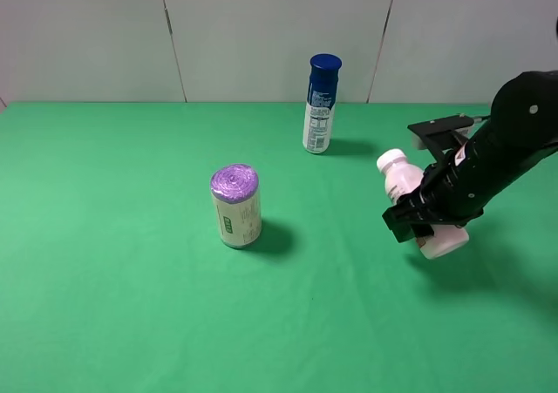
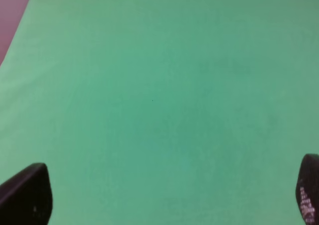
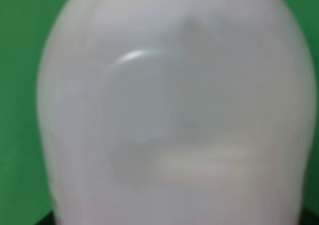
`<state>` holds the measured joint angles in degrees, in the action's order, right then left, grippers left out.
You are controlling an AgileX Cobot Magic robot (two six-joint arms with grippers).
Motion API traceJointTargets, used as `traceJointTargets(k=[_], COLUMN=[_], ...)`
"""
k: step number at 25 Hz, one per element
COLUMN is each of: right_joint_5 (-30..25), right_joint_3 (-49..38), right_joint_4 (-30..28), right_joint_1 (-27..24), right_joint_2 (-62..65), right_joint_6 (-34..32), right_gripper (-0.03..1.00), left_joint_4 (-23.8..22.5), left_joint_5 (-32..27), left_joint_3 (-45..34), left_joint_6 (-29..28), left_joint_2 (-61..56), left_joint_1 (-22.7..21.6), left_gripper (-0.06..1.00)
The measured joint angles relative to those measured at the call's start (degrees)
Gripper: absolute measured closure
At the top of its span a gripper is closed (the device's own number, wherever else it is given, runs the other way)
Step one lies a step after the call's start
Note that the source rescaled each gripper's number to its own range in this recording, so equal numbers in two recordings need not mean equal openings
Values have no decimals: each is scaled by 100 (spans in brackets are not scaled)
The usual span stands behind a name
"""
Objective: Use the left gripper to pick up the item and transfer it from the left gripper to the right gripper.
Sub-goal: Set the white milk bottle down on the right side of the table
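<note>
The item, a small pale pinkish-white bottle [image 1: 403, 180] with a white cap, is tilted in my right gripper [image 1: 425, 212], which is shut on its middle and holds it above the green table [image 1: 131, 280] at the right. In the right wrist view the bottle [image 3: 174, 110] fills the frame, blurred and very close. My left gripper [image 2: 164, 200] does not show in the exterior high view. In the left wrist view its two black fingertips [image 2: 27, 195] stand wide apart over bare green table, open and empty.
A purple-topped can [image 1: 235, 206] stands upright mid-table. A blue-capped spray can [image 1: 320, 104] stands at the back near the grey wall. In the left wrist view the table's edge and pinkish floor [image 2: 12, 10] show at one corner.
</note>
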<state>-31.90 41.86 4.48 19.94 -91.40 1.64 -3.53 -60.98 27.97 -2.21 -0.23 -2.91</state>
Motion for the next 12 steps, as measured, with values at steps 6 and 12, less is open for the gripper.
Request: traceJointTargets(k=[6,12], right_joint_5=[92,133], right_joint_3=[5,10], right_joint_4=[-11,-22], right_joint_1=[0,0], right_joint_2=[-358,-699], right_joint_6=[0,0], right_gripper=[89,89], left_joint_4=[0,0], left_joint_5=[0,0], left_joint_3=[0,0], left_joint_6=[0,0], left_joint_2=[0,0], left_joint_1=[0,0], left_gripper=[-1,-1])
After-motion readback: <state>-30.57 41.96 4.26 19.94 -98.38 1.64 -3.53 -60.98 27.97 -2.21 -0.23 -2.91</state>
